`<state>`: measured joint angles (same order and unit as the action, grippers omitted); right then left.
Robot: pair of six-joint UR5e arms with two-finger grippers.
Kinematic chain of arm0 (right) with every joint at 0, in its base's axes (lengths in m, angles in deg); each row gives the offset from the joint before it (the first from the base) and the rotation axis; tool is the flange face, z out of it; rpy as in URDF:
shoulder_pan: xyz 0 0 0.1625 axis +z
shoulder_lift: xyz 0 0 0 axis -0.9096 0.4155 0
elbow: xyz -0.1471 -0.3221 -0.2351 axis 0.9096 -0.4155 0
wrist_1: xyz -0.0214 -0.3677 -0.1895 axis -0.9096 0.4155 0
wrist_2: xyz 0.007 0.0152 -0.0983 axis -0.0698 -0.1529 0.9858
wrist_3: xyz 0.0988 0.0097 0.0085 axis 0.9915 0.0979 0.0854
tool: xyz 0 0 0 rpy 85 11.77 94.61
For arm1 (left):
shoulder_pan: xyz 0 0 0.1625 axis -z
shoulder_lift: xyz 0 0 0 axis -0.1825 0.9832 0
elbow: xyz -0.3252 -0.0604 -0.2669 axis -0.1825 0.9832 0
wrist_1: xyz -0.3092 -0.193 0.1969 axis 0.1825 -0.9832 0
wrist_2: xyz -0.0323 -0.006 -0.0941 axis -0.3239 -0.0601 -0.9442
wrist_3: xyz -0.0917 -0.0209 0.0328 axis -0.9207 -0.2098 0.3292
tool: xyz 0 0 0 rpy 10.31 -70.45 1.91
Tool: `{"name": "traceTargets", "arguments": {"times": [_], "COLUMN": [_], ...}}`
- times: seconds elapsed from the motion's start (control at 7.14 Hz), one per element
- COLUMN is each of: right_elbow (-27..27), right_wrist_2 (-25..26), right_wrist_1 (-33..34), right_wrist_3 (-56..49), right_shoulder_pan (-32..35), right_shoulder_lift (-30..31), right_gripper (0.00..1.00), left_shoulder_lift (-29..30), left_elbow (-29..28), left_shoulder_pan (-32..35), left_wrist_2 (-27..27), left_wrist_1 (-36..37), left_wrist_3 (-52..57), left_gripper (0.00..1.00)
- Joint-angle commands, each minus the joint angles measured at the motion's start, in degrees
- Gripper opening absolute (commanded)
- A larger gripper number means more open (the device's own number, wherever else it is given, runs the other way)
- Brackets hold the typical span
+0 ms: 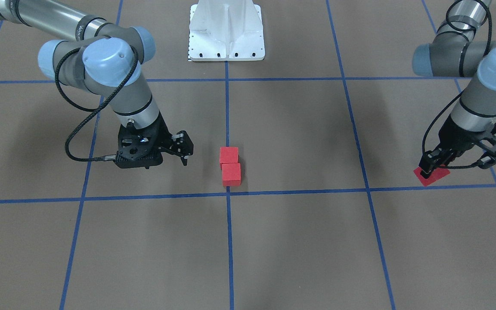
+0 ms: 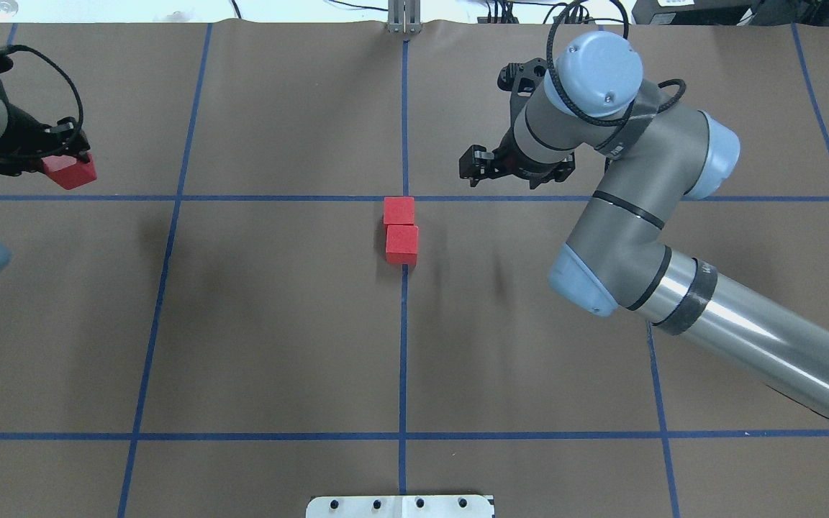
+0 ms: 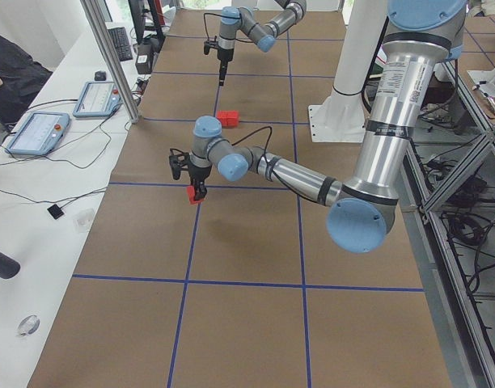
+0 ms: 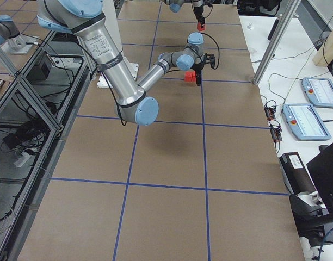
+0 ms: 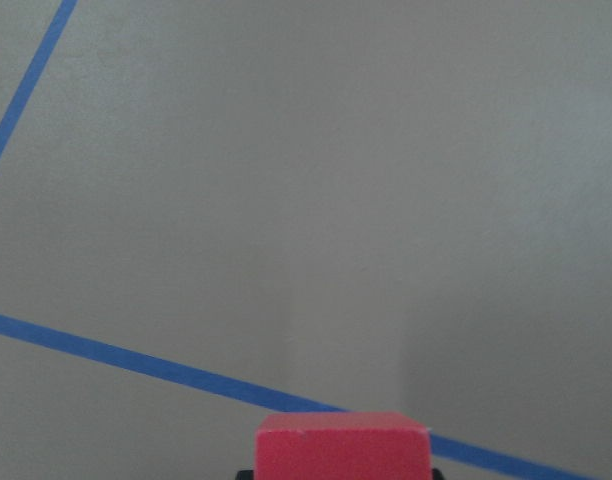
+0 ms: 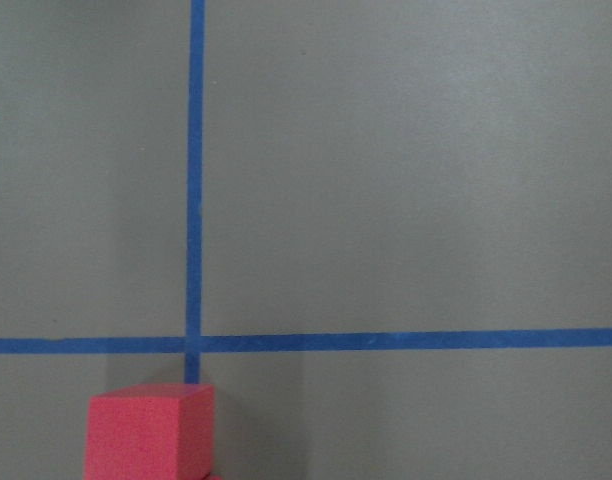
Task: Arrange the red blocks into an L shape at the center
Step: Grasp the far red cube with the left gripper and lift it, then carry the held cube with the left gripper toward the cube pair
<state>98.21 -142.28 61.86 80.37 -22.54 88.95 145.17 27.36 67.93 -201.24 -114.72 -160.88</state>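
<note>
Two red blocks [image 2: 399, 211] [image 2: 401, 243] sit touching in a row just on the robot's side of the centre crossing [image 2: 404, 198]. They also show in the front view [image 1: 229, 156] [image 1: 231, 174]. My right gripper [image 2: 473, 164] hangs open and empty, raised a little to the right of them [image 1: 183, 155]. Its wrist view shows one block [image 6: 151, 430] below the crossing [image 6: 194, 344]. My left gripper [image 2: 62, 162] is shut on the third red block [image 2: 69, 171] far left, well above the table [image 1: 432, 175]. That block shows at the bottom of the left wrist view [image 5: 341, 445].
The white robot base plate [image 1: 226, 43] stands at the table's near edge on the robot's side [image 2: 400, 506]. Blue tape lines [image 2: 170, 198] divide the brown surface into squares. Screens and cables lie on the side benches [image 3: 37, 129].
</note>
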Motion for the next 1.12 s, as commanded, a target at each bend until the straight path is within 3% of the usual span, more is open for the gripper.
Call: {"name": "traceTargets", "arguments": {"times": [0.0, 0.28, 0.56, 0.7, 0.98], "right_elbow": [4.4, 6.4, 6.0, 6.1, 6.4], "right_wrist_2": [-4.3, -9.7, -9.8, -11.6, -14.5], "right_wrist_1": [2.8, 7.1, 6.6, 6.3, 6.1], "right_wrist_3": [-9.4, -20.0, -32.2, -33.4, -33.6], "right_shoulder_pan": [5.7, 10.5, 15.1, 16.0, 16.7], "right_shoulder_lift": [7.4, 12.9, 18.4, 19.4, 20.0], "right_gripper": [0.99, 0.99, 0.99, 0.99, 0.99], "left_shoulder_lift": [15.4, 21.4, 25.4, 27.8, 38.6], "left_elbow": [1.5, 0.8, -3.7, -7.9, -22.0], "left_shoulder_pan": [-7.3, -16.1, -19.3, -20.5, -20.8], "left_wrist_2": [3.1, 7.9, 9.0, 9.1, 9.0], "left_wrist_1": [20.0, 25.3, 25.3, 25.3, 25.1], "left_wrist_3": [-20.2, -37.9, -51.4, -56.0, -63.1], "left_gripper": [0.0, 0.0, 0.0, 0.0, 0.0]}}
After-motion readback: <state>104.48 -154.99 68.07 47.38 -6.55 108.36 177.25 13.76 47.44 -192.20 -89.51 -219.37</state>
